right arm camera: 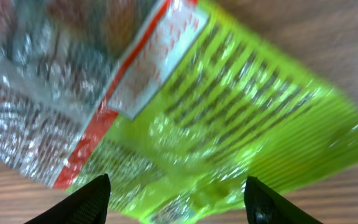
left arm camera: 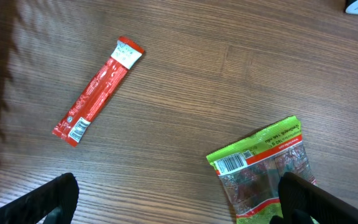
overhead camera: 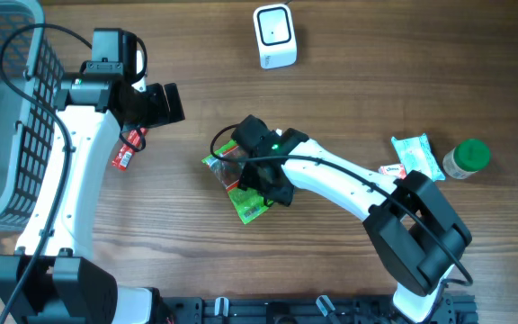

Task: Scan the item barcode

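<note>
The right gripper has its jaws spread, one dark tip on each side of the near edge of the green snack packet. Its wrist view shows nothing pinched, though I cannot tell whether a tip brushes the foil. It hangs low over the packet, which lies flat at the middle of the desk, most likely because this is the item to be picked up.

The barcode sits on a white patch at the packet's green end, facing up. It can be read from above but is not aimed at the scanner, a small white box standing well apart at the far side of the desk. On that showing, the packet has to be lifted and its label turned toward the scanner.

The left gripper has its jaws spread wide and empty. It hovers to the left of the packet, clear of the right arm's work. A red stick sachet lies on the wood near it.

A wire basket stands at the left edge. A white-and-green pouch and a green-lidded jar lie at the right, well apart from the packet.
</note>
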Controlling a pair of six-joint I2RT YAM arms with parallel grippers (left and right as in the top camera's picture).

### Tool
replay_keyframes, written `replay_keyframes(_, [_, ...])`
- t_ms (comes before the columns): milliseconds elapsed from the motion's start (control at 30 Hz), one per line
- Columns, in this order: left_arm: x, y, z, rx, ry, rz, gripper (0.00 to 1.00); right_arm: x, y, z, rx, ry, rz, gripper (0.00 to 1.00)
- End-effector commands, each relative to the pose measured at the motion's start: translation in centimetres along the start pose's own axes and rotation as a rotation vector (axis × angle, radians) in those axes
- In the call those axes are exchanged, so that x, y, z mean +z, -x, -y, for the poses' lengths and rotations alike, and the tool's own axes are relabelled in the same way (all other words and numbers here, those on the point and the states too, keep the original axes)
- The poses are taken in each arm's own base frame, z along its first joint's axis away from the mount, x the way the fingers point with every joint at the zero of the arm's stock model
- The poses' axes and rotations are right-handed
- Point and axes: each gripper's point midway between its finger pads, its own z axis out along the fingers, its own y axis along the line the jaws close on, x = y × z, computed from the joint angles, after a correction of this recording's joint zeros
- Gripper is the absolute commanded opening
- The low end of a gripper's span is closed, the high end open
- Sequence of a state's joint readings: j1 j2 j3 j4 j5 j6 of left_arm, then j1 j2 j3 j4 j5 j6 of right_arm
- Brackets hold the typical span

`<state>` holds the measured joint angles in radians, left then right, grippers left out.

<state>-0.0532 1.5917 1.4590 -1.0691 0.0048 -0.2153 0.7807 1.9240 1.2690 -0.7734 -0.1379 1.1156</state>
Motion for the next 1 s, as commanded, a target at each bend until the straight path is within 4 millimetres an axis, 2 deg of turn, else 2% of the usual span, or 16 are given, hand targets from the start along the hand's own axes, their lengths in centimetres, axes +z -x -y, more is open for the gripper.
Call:
replay_keyframes(0, [0.0,0.0,0.1,-0.002,-0.005,0.000,1.00,-1.5,-2.0,-1.2,0.124,0.050,-0.089,0.68])
replay_keyframes(67, [0.0,0.0,0.1,-0.002,-0.005,0.000,1.00,-1.4,-2.4,-0.7,0.177,0.020,-0.092,0.70])
replay_keyframes(300, [0.0,0.0,0.1,-0.002,-0.005,0.000,1.00,-1.3,-2.2,-0.3,0.179,0.000,-0.071,0.72])
replay_keyframes(367, [0.0,0.0,0.1,-0.002,-0.005,0.000,1.00,-1.3,-1.6,-0.1,0.176,-0.009,-0.029,0.63])
replay_keyframes(433, [0.0,0.0,0.1,-0.002,-0.005,0.000,1.00,-1.2,-1.1,0.1,0.174,-0.018,-0.002,0.45])
replay_keyframes(500, [0.0,0.0,0.1,-0.002,-0.005,0.000,1.00,-1.0,-1.0,0.1,0.174,-0.015,0.006,0.36])
replay_keyframes(567, [0.0,0.0,0.1,-0.002,-0.005,0.000,1.00,-0.6,-1.1,0.4,0.203,-0.014,0.002,0.34])
replay_keyframes(700, [0.0,0.0,0.1,-0.002,-0.005,0.000,1.00,0.1,-1.4,1.2,0.256,-0.034,0.003,0.17])
replay_keyframes(767, [0.0,0.0,0.1,-0.002,-0.005,0.000,1.00,0.1,-1.0,1.4,0.246,-0.041,0.023,0.12])
replay_keyframes(833, [0.0,0.0,0.1,-0.002,-0.005,0.000,1.00,0.0,-0.4,1.9,0.178,-0.063,0.060,0.04])
replay_keyframes(967, [0.0,0.0,0.1,-0.002,-0.005,0.000,1.00,-0.3,1.3,2.9,-0.044,-0.108,0.110,0.04])
